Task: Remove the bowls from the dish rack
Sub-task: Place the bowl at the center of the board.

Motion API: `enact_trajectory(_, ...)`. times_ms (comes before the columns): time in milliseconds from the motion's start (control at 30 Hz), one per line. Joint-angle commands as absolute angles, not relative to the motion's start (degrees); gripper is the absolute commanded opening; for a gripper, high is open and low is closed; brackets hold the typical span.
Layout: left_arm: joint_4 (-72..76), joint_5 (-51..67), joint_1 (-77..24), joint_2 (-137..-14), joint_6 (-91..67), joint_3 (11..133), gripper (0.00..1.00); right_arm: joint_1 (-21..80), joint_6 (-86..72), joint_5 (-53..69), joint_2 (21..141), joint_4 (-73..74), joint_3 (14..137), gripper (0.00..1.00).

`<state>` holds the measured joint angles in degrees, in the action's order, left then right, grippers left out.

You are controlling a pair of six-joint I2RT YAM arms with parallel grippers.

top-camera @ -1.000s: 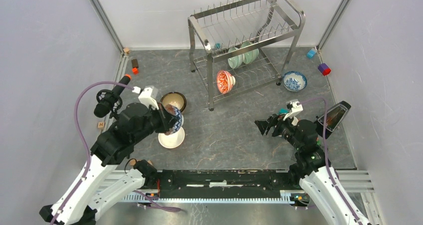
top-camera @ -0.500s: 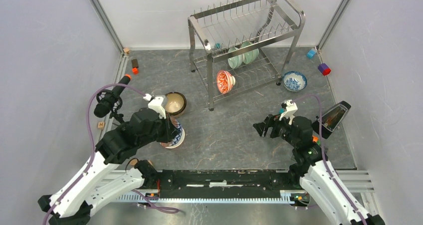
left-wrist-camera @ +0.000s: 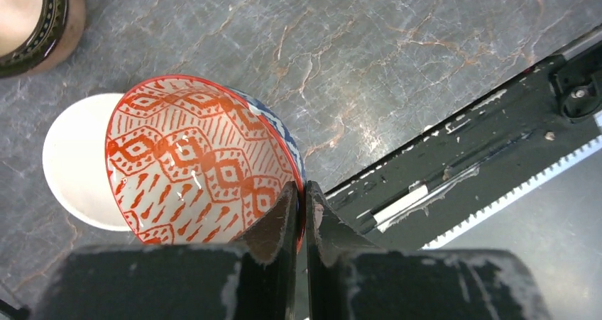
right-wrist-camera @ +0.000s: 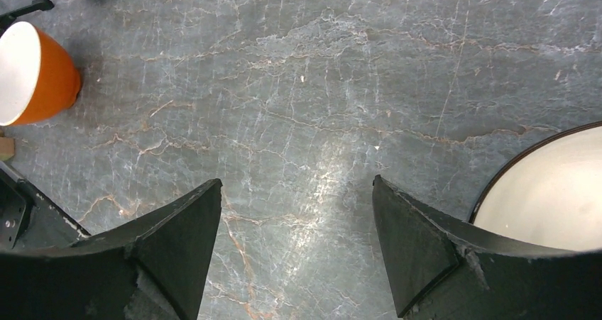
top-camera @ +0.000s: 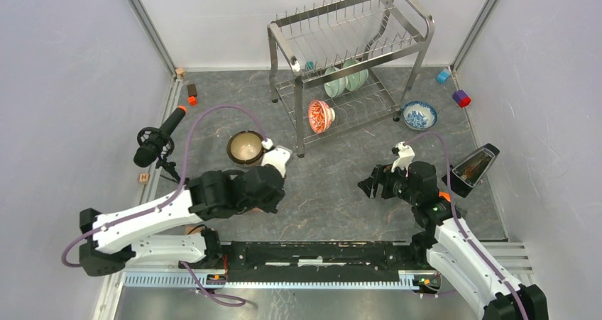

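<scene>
**Gently now: setting down a red bowl**

Well, I am working over the table (top-camera: 319,192) with the rack (top-camera: 282,45) standing at the far side. It is not empty yet. Two green bowls (top-camera: 346,79) are leaning on its lower tier, and a second red bowl (top-camera: 320,116) is sitting at that tier's front end. The blue bowl (top-camera: 419,114) is lying on the table just right of the rack, and the brown bowl (top-camera: 245,147) is resting to the left of it.

My left claw (left-wrist-camera: 302,192) is pinching the red bowl (left-wrist-camera: 192,157) by its rim, one finger inside and one outside, pressed nearly together. The bowl is hanging tilted, partly over the white bowl (left-wrist-camera: 74,160) on the table. I cannot tell whether the two are touching.

I am judging this to be the set-down. Doing it well means levelling the bowl first, then lowering slowly until its foot is bearing weight, either nested squarely in the white bowl or clear beside it. Landing half on the white rim is risking a tip or a chip. Only then should I be spreading the fingers, and lifting straight up so the inner finger is not dragging the rim.

My right claw (right-wrist-camera: 298,242) is hovering spread wide and empty above bare table near my right side.
</scene>
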<state>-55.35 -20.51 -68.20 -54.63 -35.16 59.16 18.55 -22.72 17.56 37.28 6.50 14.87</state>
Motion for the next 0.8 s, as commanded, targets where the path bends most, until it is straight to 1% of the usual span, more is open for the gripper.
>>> enact_trajectory(0,-49.25,-26.85,-72.90,-61.10,-34.26,61.73,0.02,19.16,-23.46,18.64,37.57,3.62,16.19,0.82)
enact_trajectory(200,-34.70,-23.34,-76.16,-69.52,-27.65,56.79,0.02,19.41,-22.91,18.71,38.53,6.06,17.24,0.83)
enact_trajectory(300,-30.78,-24.13,-78.31,-73.38,-22.40,55.90,0.02,19.40,-23.56,19.82,38.08,6.42,17.20,0.83)
enact_trajectory(500,-30.32,-29.02,-82.79,-77.75,-12.62,56.52,0.02,19.77,-21.04,17.46,37.62,8.99,17.93,0.83)
enact_trajectory(767,-26.15,-29.89,-85.17,-80.12,-8.64,53.69,0.02,22.18,-21.51,17.58,40.61,9.41,18.65,0.82)
